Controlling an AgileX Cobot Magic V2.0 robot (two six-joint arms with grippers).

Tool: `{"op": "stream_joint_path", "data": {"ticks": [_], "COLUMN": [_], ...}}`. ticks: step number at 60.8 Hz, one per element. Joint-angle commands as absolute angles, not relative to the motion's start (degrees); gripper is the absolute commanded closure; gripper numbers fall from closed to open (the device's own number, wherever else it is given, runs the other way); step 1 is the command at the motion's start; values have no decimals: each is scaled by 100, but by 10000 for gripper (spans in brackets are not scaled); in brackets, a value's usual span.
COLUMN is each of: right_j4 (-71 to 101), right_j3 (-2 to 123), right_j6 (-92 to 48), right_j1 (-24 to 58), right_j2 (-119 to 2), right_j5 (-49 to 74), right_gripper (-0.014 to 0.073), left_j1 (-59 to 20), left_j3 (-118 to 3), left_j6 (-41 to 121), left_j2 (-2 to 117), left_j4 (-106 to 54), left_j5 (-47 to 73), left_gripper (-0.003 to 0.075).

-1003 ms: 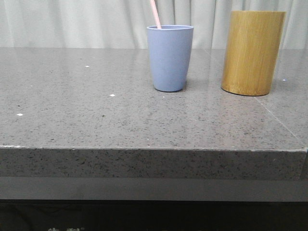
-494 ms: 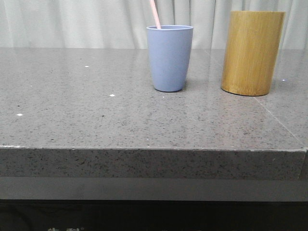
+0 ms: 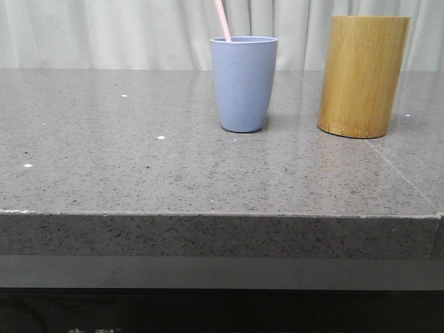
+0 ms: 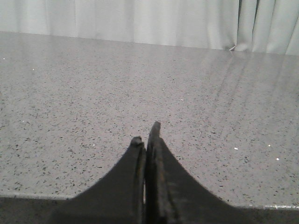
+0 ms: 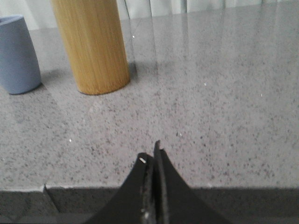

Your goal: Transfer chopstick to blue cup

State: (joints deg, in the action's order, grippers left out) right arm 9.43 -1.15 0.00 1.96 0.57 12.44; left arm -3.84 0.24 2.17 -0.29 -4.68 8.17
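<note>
The blue cup stands upright on the grey stone table, near the middle back. A pale pink chopstick stands in it, leaning left, its top cut off by the frame. The cup also shows in the right wrist view. My left gripper is shut and empty, low over the table's near edge. My right gripper is shut and empty, low at the near edge, well short of the cup. Neither gripper shows in the front view.
A taller yellow-brown bamboo cylinder stands to the right of the cup; it shows in the right wrist view too. White curtains hang behind the table. The table's front edge runs across.
</note>
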Motion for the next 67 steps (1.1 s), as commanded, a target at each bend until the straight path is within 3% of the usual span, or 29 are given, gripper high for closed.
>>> {"op": "stream_joint_path", "data": {"ticks": [1, 67], "right_j4": [1008, 1008], "right_j3": [-144, -135], "right_j6": [-45, -45], "right_j1": [162, 150], "right_j2": [180, 180], "right_j5": [542, 757], "right_gripper": [652, 652], "left_j1": [-365, -365], "left_j3": [44, 44], "left_j6": [202, 202], "left_j2": [-170, -170], "left_j4": [-521, -521], "left_j5": [325, 325], "left_gripper": [739, 739]}}
